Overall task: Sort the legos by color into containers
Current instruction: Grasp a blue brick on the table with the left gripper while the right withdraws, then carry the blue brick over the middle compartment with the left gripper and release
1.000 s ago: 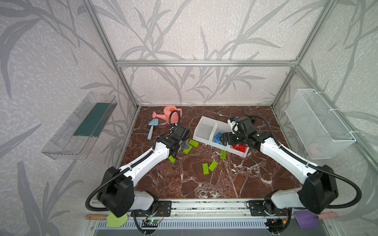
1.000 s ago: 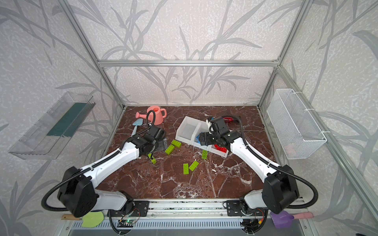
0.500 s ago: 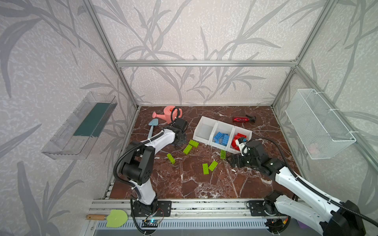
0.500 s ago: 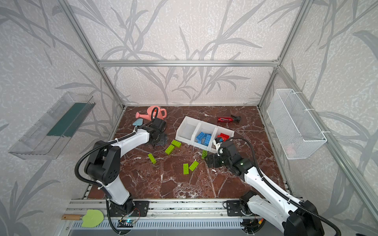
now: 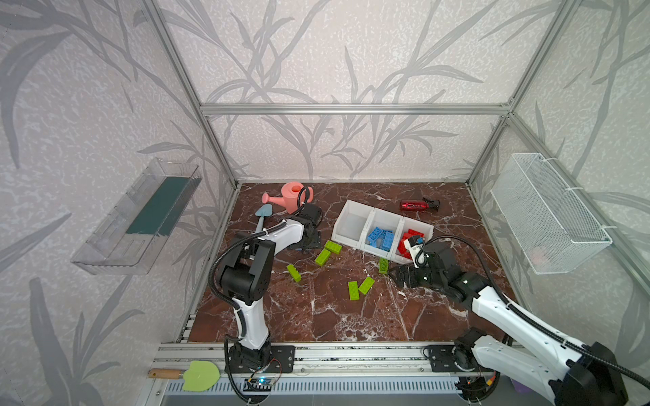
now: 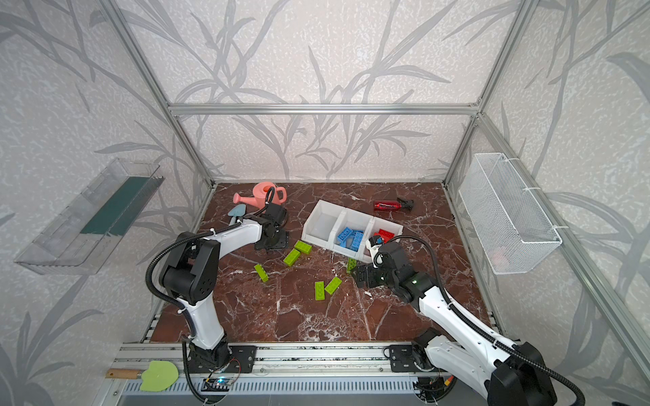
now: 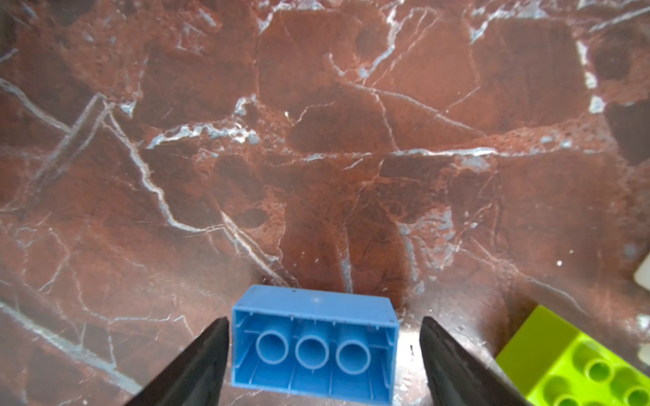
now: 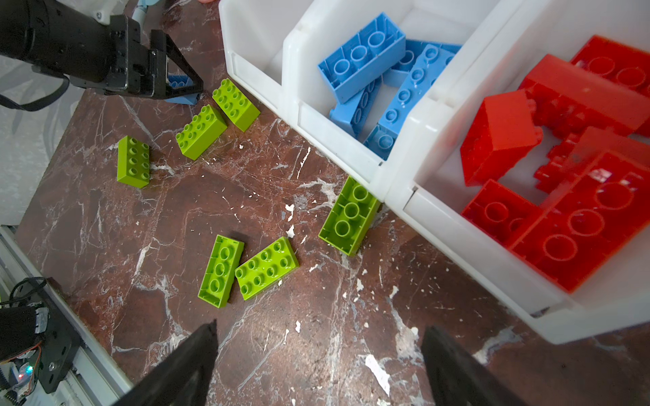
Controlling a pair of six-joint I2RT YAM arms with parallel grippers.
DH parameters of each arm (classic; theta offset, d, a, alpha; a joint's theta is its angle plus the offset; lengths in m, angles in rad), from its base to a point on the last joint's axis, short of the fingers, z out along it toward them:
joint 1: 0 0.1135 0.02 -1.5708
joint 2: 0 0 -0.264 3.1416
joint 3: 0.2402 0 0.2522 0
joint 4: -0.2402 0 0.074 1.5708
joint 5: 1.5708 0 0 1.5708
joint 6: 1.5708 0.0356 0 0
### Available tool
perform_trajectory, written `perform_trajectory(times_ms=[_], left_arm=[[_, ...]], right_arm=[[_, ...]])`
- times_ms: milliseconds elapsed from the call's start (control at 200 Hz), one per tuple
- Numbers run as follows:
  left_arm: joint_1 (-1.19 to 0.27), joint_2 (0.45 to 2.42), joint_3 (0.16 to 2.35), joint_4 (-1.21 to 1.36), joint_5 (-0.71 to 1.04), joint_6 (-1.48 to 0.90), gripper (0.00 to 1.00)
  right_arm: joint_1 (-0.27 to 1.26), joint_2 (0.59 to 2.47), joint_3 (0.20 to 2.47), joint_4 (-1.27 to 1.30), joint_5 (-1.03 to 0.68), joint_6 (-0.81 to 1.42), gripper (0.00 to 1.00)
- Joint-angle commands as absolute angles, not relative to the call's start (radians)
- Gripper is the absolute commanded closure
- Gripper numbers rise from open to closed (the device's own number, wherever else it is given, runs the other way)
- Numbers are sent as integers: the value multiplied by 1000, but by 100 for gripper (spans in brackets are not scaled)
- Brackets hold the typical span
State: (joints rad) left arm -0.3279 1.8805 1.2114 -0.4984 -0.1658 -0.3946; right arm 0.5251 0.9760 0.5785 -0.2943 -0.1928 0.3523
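Left gripper (image 7: 323, 318): jaws narrowing around an upturned blue brick (image 7: 313, 348) on the table (image 7: 351, 105). One pad (image 7: 211, 337) seems to touch it and the other shows a gap, so it is not yet clamped.
Right gripper (image 8: 319, 325): spread wide, empty, drawn back from the containers (image 8: 334, 137) it hovered over a second ago.
Containers: blue and red sorted, end bin bare.
Green legos (image 8: 202, 131): six loose on the table, likely due after this blue pick.
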Motion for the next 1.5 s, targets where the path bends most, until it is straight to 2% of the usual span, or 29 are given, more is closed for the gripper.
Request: perform_trajectory(times_ms=[0, 225, 515, 805, 1105, 1264, 1494], left_arm=[[-319, 1904, 1234, -484, -153, -370, 25], [-319, 1894, 1223, -479, -151, -379, 43], [-354, 1781, 1225, -525, -157, -414, 43], [-544, 1666, 1369, -607, -101, -378, 43], [-709, 1836, 1657, -649, 24, -349, 43], [-739, 1989, 1818, -704, 94, -353, 43], [-757, 2138, 1979, -765, 94, -340, 43]], right_arm=[[527, 976, 570, -291, -199, 355, 9], [527, 959, 569, -308, -186, 350, 9], [528, 932, 586, -344, -189, 357, 9], [527, 863, 587, -401, -176, 357, 9], [526, 800, 594, -493, -152, 381, 10], [529, 744, 572, -532, -144, 405, 10], [533, 744, 565, -572, -111, 458, 12]])
